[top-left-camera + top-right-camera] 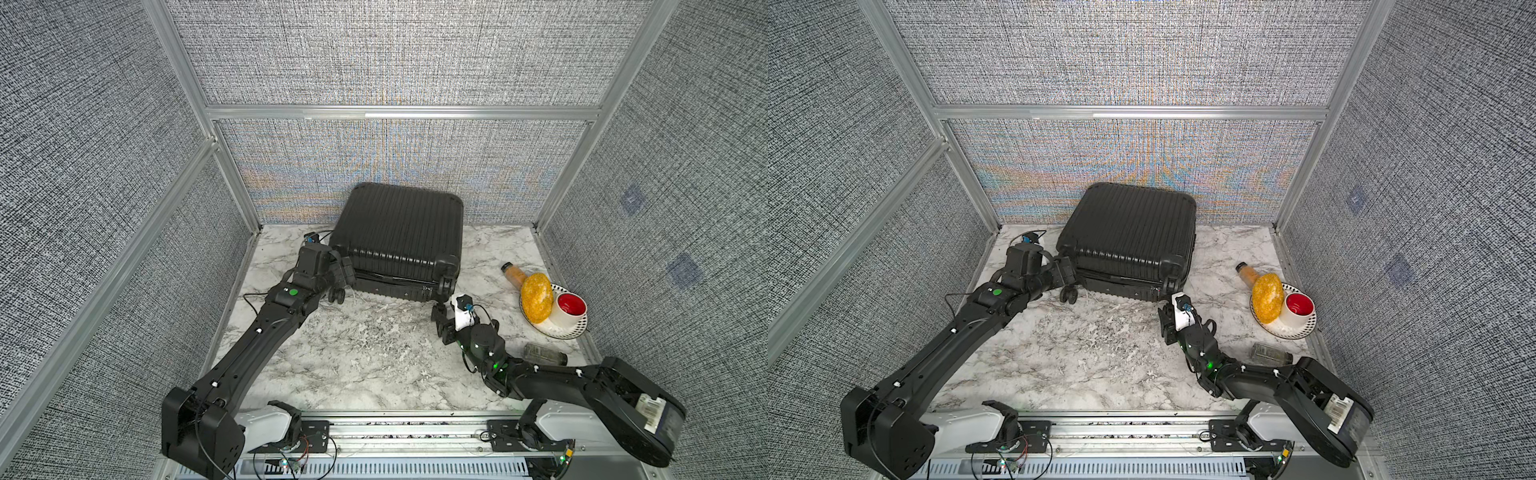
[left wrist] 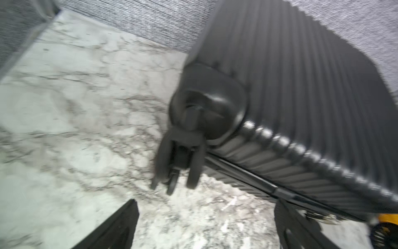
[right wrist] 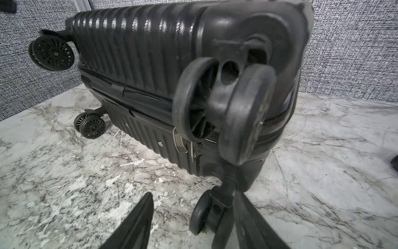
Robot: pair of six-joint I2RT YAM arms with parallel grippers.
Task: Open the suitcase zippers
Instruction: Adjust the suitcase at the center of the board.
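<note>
**Black case lies flat at the back of a marble table, both claws apart at its near corners**

The surface is a white marble-patterned tabletop (image 1: 374, 353) with grey veins, scuffed pale at the centre of the frame. Grey woven fabric walls (image 1: 395, 54) close it in at the back and both sides, held in an aluminium frame (image 1: 399, 112).

The suitcase (image 1: 399, 226) lies on its broad side at the centre of both top views, its far edge against the back wall and its wheeled end turned to the lower part of the frame. The zippers (image 3: 140, 92) run as a dark band along the seam between the ribbed shells. Silvery pull tabs (image 3: 181, 142) hang at the case's near right corner.

At the right edge of the table a white plate (image 1: 557, 334) with a dotted rim carries a white cup (image 1: 569, 309), red inside, and a yellow speckled oval lump (image 1: 537, 301). A capped bottle (image 1: 513, 274) with orange contents lies just behind the plate. A clear jar (image 1: 544, 354) lies on its side in front of it.

The left gripper (image 2: 205, 201) is at the case's near left corner, jaws spread wide over bare marble, close to a twin wheel (image 2: 183, 159). The right gripper (image 3: 196, 195) is at the near right corner, jaws apart, with a lower spinner wheel (image 3: 204, 213) between its fingers; whether a finger touches it cannot be told.
</note>
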